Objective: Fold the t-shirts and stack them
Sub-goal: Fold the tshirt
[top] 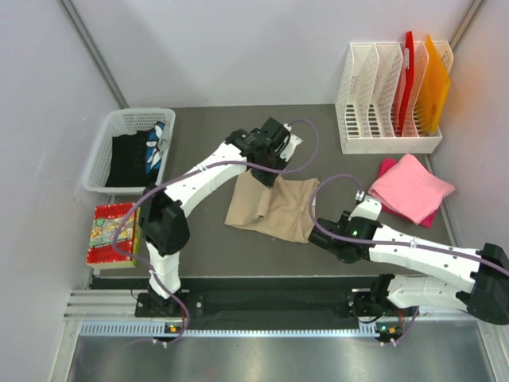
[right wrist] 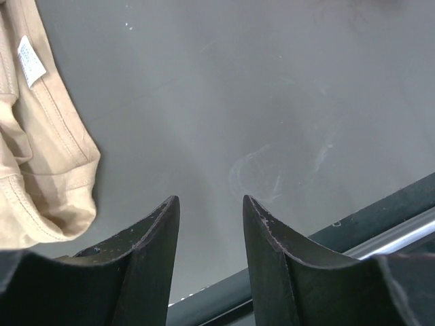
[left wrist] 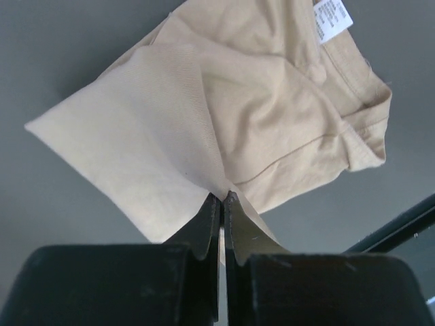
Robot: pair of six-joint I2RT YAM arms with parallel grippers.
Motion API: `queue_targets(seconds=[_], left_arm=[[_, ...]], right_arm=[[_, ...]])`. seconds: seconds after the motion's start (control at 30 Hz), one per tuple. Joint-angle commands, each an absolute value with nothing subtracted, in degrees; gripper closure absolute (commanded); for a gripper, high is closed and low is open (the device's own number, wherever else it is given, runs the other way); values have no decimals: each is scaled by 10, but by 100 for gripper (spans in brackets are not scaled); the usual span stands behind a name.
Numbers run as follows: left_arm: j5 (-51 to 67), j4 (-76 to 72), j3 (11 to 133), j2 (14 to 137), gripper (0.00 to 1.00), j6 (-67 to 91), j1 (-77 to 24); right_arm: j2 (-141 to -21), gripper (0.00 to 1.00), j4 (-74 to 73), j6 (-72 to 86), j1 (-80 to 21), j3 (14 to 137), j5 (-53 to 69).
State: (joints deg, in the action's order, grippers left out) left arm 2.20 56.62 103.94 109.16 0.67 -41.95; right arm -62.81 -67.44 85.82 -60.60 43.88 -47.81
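At the middle of the desk (top: 231, 251), we see the tan t-shirt (top: 270, 208), one edge pinched tight in our left fingers (left wrist: 204, 234); the print on its white neck label (left wrist: 332, 15) is too small to read. Our right fingers (right wrist: 153, 251) stand half apart, empty, beside it; the pink t-shirt (top: 409, 189) lies far right.

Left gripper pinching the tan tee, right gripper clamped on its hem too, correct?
Not quite. The left gripper does pinch the tan t-shirt, but the right gripper is open above the table, holding nothing; the right wrist view shows it.
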Motion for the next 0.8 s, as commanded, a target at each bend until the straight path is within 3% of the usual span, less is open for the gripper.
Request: queue_targets(seconds=[0.0,0.77], left_arm=[[-12,568,1092,1122,100,33,-435],[-22,576,1219,1244,100,47,-525]], right_arm=[[-597,58,-687,871,-615,434,-493],[-581,58,-682,871,-618,428,-493]])
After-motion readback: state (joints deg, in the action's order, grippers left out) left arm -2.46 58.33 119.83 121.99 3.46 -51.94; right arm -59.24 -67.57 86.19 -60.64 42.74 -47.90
